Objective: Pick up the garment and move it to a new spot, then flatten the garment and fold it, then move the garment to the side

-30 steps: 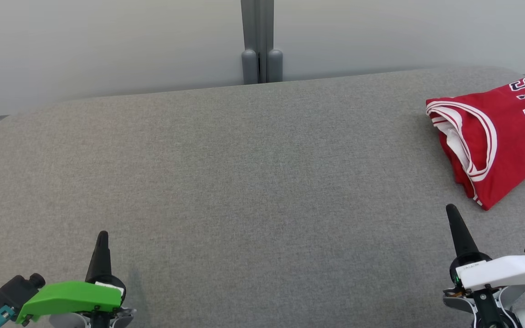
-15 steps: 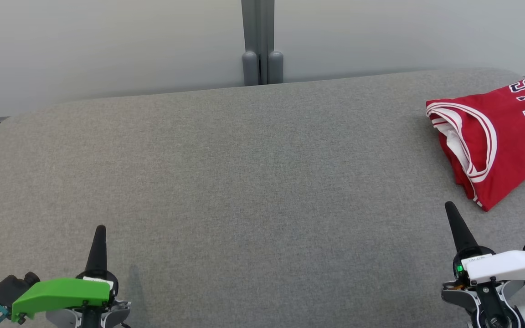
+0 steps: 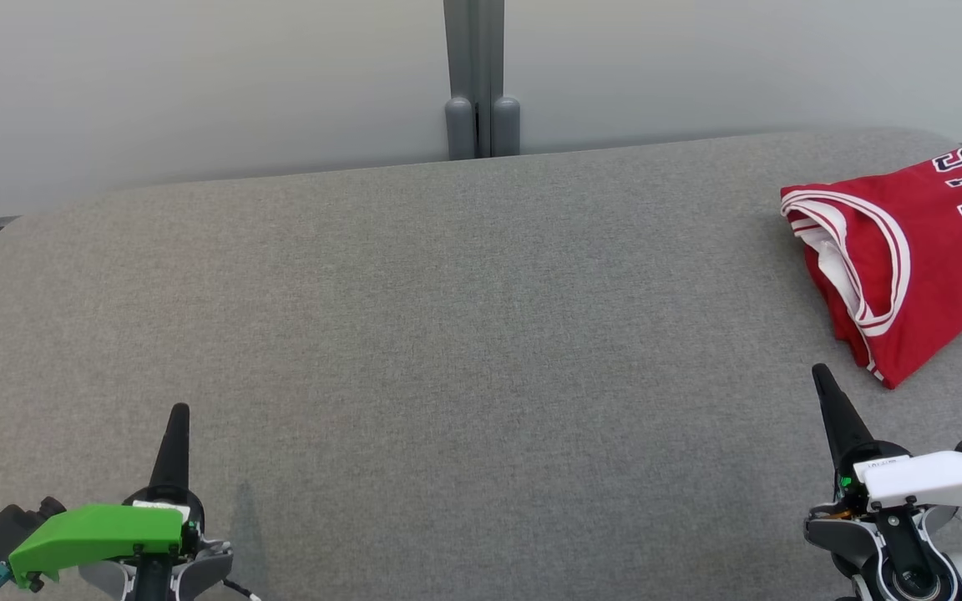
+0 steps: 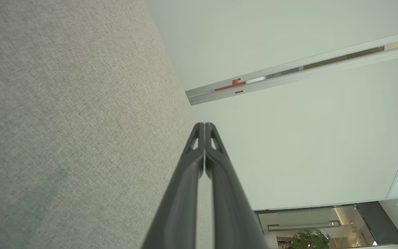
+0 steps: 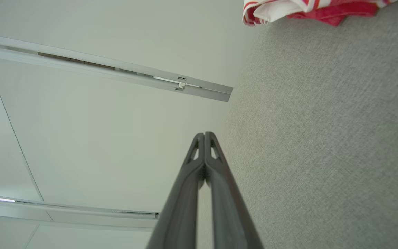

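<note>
At the lower left of the head view, the left gripper (image 3: 178,413) hangs over the grey fabric-covered table (image 3: 464,334). Its two dark fingers are pressed together into a single point and hold nothing, and the left wrist view shows the tips meeting. Behind the table's far edge a grey post (image 3: 481,92) stands against the pale wall. At the lower right, the right gripper (image 3: 821,376) is likewise closed tight and empty. Its tip points toward the near corner of the garment (image 3: 915,242) but sits clearly apart from it. The garment is a red jersey with white trim and dark lettering. It lies in a compact folded stack at the far right of the table and runs off the right side of the view. It looks folded and set aside, so the task seems at or near its end. The main risk is the right arm: a sweep past the near corner could drag the top layer and undo the fold. The white-trimmed opening on the stack's left side gapes loosely, and a pointed finger could snag it. Closed fingers would shove the cloth, not grip it. How close the stack lies to the table's right edge cannot be seen, so a nudge might slide it off.
</note>
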`<state>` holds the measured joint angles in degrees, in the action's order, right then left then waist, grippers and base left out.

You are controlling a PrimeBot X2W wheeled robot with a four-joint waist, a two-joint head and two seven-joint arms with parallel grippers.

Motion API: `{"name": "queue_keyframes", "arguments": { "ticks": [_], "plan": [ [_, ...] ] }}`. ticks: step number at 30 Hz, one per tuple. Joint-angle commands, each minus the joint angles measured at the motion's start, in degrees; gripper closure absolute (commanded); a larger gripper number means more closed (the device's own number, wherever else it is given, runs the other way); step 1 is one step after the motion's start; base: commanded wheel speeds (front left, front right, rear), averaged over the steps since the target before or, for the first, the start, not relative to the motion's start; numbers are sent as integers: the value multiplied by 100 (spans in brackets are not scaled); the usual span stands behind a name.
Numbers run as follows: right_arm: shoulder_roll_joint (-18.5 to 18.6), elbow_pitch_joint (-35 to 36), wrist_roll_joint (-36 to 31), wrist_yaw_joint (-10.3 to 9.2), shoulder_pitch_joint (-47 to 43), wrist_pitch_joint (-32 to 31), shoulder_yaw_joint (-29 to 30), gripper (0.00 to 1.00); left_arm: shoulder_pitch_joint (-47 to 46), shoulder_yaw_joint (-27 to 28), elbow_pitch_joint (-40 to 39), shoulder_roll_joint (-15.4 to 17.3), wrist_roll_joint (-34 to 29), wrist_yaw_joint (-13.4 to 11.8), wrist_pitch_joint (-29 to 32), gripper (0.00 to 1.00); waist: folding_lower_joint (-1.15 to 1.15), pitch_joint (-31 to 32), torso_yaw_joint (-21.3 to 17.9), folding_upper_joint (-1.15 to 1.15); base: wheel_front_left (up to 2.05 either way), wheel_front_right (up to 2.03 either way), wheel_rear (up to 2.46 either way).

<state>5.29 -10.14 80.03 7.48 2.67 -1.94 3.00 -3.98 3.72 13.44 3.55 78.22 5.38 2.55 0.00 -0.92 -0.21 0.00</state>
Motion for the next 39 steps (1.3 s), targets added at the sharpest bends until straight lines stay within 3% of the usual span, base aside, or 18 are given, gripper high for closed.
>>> {"name": "queue_keyframes", "arguments": {
  "ticks": [1,39],
  "plan": [
    [0,-13,123,3,96,-24,28,100,-123,45,-8,4,121,46,45,100,0,3,1,0,0,0,0],
    [-117,-398,1396,2,364,-329,181,100,-256,295,66,-62,1433,233,414,100,0,74,21,0,0,0,0]
  ]
}}
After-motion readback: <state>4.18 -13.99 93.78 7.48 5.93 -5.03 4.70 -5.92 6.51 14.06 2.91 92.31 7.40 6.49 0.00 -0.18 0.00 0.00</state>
